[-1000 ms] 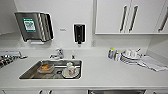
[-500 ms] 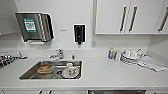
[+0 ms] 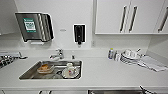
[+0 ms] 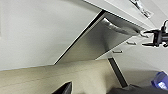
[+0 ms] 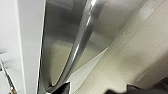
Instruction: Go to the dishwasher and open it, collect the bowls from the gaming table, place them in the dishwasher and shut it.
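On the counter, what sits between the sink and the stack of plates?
Head view: bare white countertop mostly; beside the plates, two small bottles. Sink holds dishes.

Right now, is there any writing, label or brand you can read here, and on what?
None can be read.
Green label on the towel dispenser: print too blurred.
Small bottles on the counter: labels too small.
Soap dispenser: no legible mark.
Dishwasher front: no readable brand.

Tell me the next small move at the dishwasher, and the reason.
Probably ease the right gripper onto the bar handle and close on it. In the left wrist view it sits at the handle's end, and the steel dishwasher front looks tipped only slightly out from the white cabinets.
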Tool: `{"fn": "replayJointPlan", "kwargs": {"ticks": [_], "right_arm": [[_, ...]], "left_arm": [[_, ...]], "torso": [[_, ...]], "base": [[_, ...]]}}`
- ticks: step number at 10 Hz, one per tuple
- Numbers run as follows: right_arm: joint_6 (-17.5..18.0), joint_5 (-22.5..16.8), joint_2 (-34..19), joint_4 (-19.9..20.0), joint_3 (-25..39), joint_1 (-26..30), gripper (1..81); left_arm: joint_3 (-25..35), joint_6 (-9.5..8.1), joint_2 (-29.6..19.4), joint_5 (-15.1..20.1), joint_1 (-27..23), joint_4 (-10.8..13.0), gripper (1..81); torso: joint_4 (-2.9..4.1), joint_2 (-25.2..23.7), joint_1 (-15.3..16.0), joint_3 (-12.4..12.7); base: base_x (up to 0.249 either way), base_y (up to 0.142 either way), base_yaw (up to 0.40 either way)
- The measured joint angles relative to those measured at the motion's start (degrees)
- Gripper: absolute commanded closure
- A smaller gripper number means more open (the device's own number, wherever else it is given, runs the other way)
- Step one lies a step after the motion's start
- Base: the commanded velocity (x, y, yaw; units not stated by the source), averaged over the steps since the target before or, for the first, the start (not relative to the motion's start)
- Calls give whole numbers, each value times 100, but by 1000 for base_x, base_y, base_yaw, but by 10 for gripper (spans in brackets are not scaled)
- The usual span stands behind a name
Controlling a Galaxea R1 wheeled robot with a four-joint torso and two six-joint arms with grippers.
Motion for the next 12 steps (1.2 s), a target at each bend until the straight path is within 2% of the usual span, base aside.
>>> {"fn": "replayJointPlan", "kwargs": {"ticks": [2, 3, 5, 7, 10, 12], "right_arm": [[238, -196, 447, -5, -513, 24, 10], [323, -279, 653, -6, -819, 28, 10], [535, -463, 1051, -17, -1241, 44, 10], [769, -699, 1224, -20, -1482, 173, 10], [1365, -841, 1226, -27, -1755, 330, 10], [1563, -885, 1335, -28, -1886, 369, 10]], "left_arm": [[-4, 0, -2, -6, 0, 78, 10], [2, 0, -2, -5, 0, 240, 10], [228, 0, -6, 11, 0, 685, 10], [517, 2, -57, 15, 0, 1137, 10], [547, 2, -49, 37, 0, 1224, 10], [545, 2, -46, 63, 0, 1251, 10]], "torso": [[0, 0, 0, 0], [0, 0, 0, 0], [0, 0, 0, 0], [0, 0, 0, 0], [0, 0, 0, 0], [0, 0, 0, 0]], "base": [[0, 0, 0], [0, 0, 0], [0, 0, 0], [0, 0, 0], [0, 0, 0], [0, 0, 0]]}}
